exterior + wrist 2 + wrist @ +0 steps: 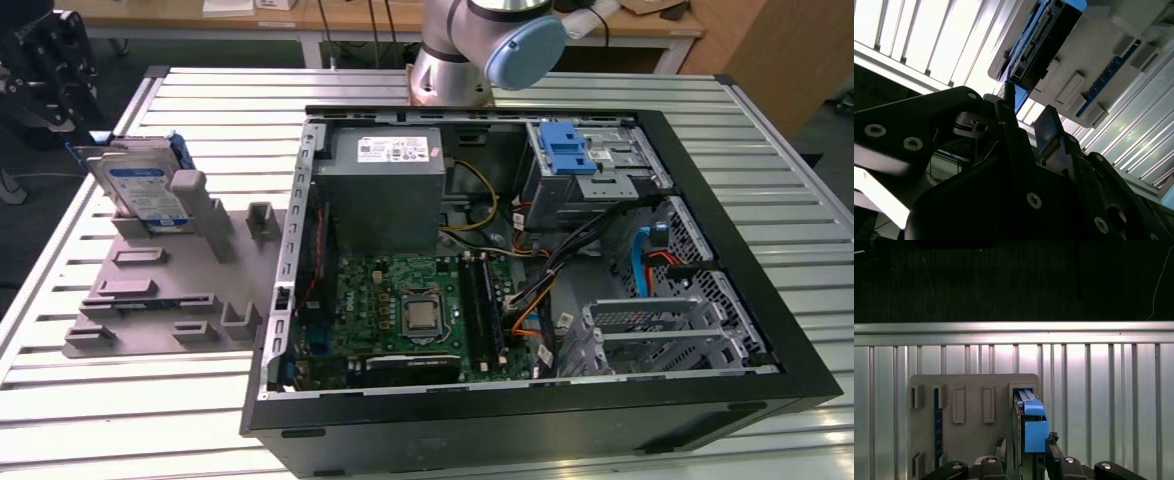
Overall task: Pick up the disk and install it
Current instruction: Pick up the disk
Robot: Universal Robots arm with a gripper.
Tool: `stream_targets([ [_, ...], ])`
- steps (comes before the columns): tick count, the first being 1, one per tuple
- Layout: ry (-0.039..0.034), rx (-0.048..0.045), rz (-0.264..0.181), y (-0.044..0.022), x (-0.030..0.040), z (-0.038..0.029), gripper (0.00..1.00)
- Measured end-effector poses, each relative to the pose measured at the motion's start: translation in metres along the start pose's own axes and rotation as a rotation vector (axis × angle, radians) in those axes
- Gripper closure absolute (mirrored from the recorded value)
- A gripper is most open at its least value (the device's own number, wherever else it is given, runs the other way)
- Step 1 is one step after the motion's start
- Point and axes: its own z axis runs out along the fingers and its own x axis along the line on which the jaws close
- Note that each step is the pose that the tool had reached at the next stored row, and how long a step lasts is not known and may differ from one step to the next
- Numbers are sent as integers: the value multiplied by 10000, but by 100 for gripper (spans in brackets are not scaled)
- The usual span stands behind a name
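The disk (139,188) stands upright in a grey holder (140,300). The pincer (1027,439) hangs released above it, fingers apart.

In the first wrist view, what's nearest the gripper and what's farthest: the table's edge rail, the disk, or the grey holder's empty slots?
1. Disk, in line with the gripper.
2. Empty slots, beside the disk.
3. Edge rail, beyond the holder.

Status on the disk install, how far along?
Done: nothing shows yet. The disk stands on edge in the grey fixture beside the computer case. In hand: the gripper is open, lined up over the disk in the first wrist view. Left: pick-up and install.
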Motion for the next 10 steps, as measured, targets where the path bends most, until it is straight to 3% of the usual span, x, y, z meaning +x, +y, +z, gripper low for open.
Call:
stream_targets([
  [1, 0, -1, 0, 0, 0, -1, 57],
  [6, 0, 1, 0, 0, 0, -3, 56],
  [8, 0, 1, 0, 0, 0, -5, 50],
  [9, 0, 1, 0, 0, 0, -5, 41],
  [10, 0, 1, 0, 0, 0, -6, 41],
])
